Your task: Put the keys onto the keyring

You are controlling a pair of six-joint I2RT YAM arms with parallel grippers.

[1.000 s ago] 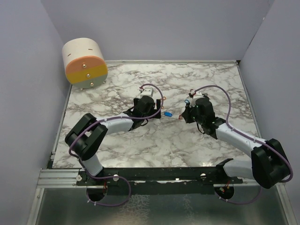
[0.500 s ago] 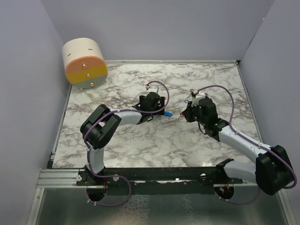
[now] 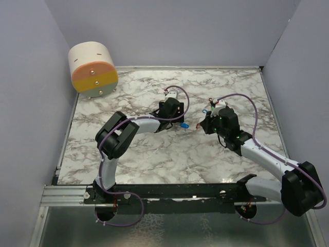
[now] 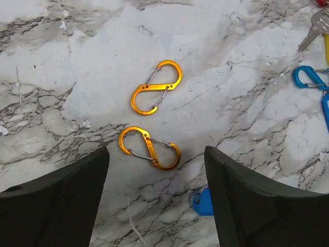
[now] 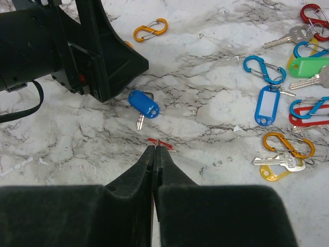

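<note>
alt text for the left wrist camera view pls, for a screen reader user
Two orange figure-eight clips lie apart on a marble table: the upper clip, and the lower clip level with the tips of the open left gripper. A blue key tag shows beside one finger; a blue clip and a silver key sit at the right edge.

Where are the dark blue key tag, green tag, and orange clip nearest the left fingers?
dark blue key tag [image 5: 143,104], right wrist view, tag middle.
green tag [image 5: 311,67], right wrist view, tag middle.
orange clip [image 4: 149,148], left wrist view, central bar.
</note>
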